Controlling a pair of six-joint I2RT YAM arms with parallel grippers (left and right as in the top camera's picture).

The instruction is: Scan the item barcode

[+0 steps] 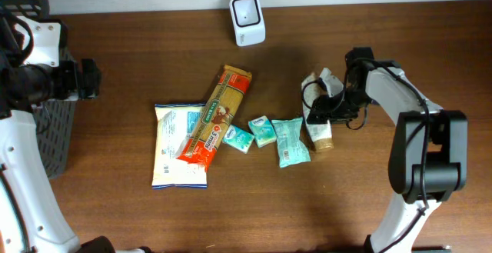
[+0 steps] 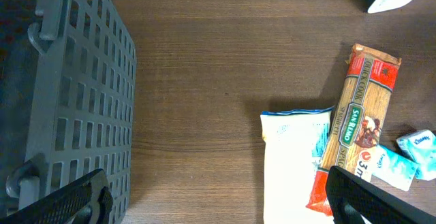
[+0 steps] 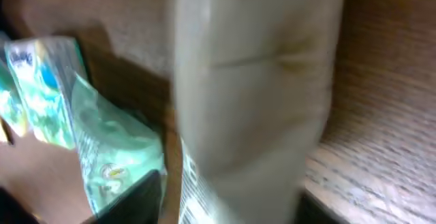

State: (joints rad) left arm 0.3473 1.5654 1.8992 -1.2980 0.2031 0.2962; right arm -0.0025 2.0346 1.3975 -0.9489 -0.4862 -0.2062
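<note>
A cream packet lies on the table at the right end of the item row. My right gripper is down over it. In the right wrist view the packet fills the blurred space between the jaws of my right gripper, and the left finger stands a little off its side. The white scanner stands at the table's far edge. My left gripper hangs open over bare wood, between the basket and a white bag.
A grey slatted basket stands at the left edge. A white bag, a pasta packet and three small teal packets lie in a row mid-table.
</note>
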